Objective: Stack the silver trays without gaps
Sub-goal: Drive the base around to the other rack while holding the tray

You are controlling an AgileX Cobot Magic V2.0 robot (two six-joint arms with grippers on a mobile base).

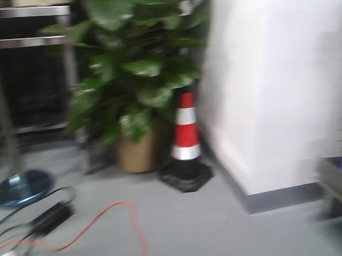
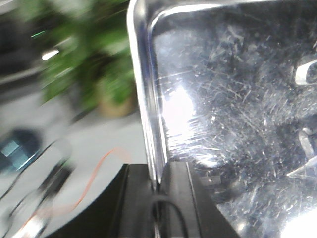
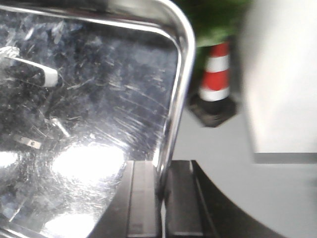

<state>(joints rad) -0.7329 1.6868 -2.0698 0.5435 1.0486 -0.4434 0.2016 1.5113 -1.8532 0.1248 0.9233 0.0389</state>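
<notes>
Scratched, mirror-bright silver tray (image 2: 237,99) with rounded corners, its thin rim pinched tight by left gripper (image 2: 158,172) and by right gripper (image 3: 162,172); striped cone (image 1: 186,133), potted plant (image 1: 137,78) beyond.

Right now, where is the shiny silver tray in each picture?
Front view: not in it.
Left wrist: the shiny rectangular stainless-steel tray fills the right side, rim in the left pincer.
Right wrist: the tray fills the left side, rim in the right pincer.
Shared landmark: the leafy green potted plant.
</notes>
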